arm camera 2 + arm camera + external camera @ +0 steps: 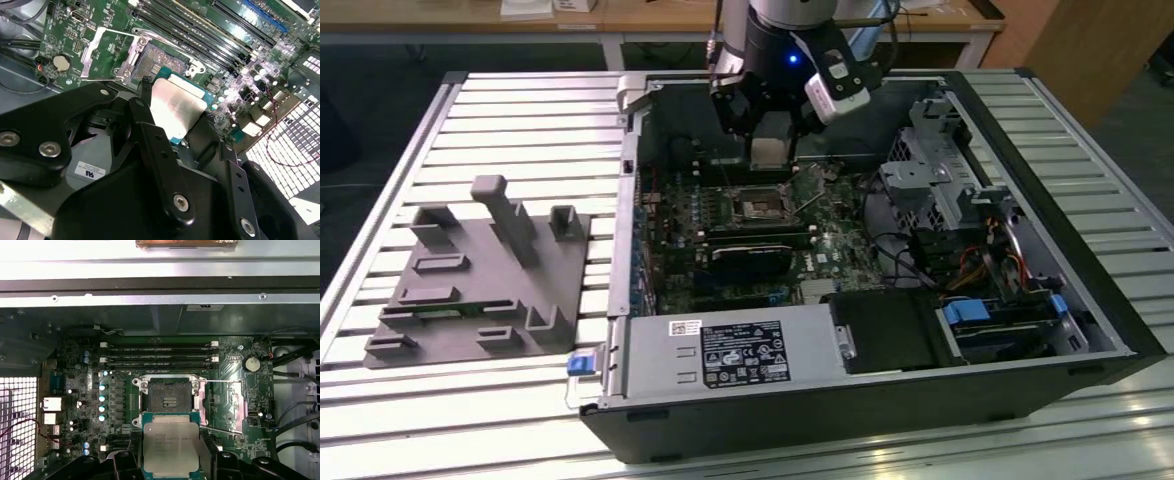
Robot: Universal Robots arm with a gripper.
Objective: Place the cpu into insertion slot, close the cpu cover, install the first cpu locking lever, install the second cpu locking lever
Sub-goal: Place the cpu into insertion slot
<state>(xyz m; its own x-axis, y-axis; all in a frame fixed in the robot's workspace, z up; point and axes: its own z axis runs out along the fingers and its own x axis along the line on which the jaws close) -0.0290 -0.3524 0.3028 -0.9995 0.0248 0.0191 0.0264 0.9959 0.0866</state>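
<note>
Gripper (170, 460) clamped on the cpu (170, 440), held above the open insertion slot (170, 400).

Inside the black steel computer case (854, 400), over the green motherboard (120, 390), matte black bolted fingers (155, 145) press the flat square chip's opposite edges. Its dull metal top shows in both wrist views. The thin silvery cpu cover (220, 405), a windowed frame, is swung open beside the black-rimmed square socket, which is bare.
</note>
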